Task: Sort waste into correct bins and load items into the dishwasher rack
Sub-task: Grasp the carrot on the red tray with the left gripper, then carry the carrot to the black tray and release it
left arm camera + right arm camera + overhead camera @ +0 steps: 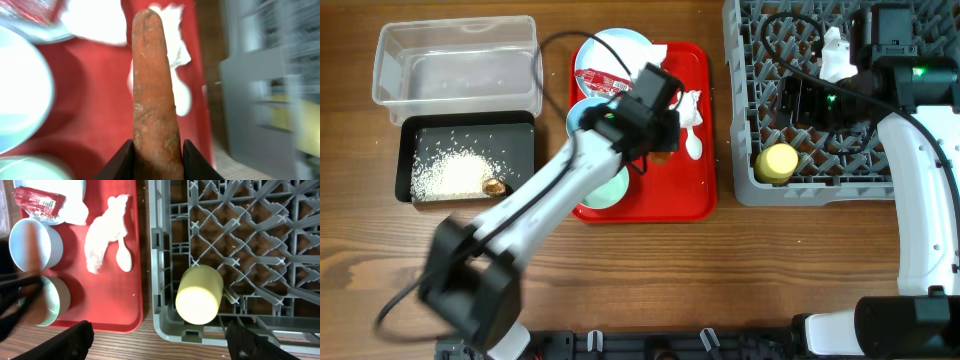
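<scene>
**Carrot gripped over tray**

Left pincer (155,159) clenched on orange carrot (152,85), over red tray (698,195), beside crumpled napkin (104,239) and white spoon (123,257). Right pincer (160,342) spread wide above grey rack (159,280). Yellow cup (199,294) lying in rack corner near tray.

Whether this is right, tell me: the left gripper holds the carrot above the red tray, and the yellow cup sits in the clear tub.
Wrong about the cup. The yellow cup sits in the grey rack, as the overhead view shows. The left gripper does hold the carrot above the red tray.
</scene>
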Robot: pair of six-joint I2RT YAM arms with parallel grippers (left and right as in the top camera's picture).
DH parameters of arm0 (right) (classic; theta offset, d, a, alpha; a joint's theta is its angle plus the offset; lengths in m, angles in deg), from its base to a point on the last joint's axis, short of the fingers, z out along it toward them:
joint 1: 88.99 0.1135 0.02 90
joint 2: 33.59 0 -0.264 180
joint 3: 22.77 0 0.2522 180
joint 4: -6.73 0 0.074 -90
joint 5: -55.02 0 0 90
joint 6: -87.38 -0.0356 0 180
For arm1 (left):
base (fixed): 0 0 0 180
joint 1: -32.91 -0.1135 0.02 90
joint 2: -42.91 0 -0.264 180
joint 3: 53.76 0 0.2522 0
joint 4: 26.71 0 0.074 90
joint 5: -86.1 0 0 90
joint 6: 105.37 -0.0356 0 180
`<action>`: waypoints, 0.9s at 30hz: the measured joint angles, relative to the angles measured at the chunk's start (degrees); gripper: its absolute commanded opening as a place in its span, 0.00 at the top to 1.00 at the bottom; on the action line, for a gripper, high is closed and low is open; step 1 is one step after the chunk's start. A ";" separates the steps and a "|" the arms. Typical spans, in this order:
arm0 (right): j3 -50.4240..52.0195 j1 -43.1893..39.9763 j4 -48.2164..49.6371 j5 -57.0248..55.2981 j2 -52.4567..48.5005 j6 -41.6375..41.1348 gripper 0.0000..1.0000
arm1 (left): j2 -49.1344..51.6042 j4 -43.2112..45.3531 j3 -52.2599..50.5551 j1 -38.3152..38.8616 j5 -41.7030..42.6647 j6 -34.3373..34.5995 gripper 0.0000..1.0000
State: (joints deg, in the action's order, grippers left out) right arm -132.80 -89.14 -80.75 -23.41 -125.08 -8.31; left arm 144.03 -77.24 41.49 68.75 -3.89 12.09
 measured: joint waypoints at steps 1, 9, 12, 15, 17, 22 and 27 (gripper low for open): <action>0.00 0.00 0.02 0.00 0.00 0.02 0.12 | -2.62 -1.20 0.00 -0.24 -0.55 -0.28 0.74; 0.00 0.00 0.04 0.00 0.00 0.02 0.12 | -10.32 -14.91 0.17 -6.95 -4.44 -1.07 0.72; 0.00 0.00 0.07 0.00 0.00 0.02 0.12 | -10.27 -23.06 0.15 -11.89 -7.74 -1.22 0.73; 0.00 0.00 0.13 0.00 0.00 0.02 0.12 | -10.27 -27.23 0.11 -17.33 -10.21 -1.25 0.74; 0.00 0.00 0.20 0.00 0.00 0.02 0.12 | -10.27 -28.87 0.11 -21.20 -11.26 -1.25 0.74; 0.00 0.00 0.24 0.00 0.00 0.02 0.12 | -10.12 -29.57 0.11 -30.53 -12.61 -1.22 0.80; 0.00 0.00 0.24 0.00 0.00 0.02 0.12 | -8.61 -27.17 -0.42 -36.02 -12.92 -0.98 0.80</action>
State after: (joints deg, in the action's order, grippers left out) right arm -132.80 -89.14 -80.51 -23.41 -125.08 -8.29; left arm 135.42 -104.41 41.08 32.73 -16.81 11.11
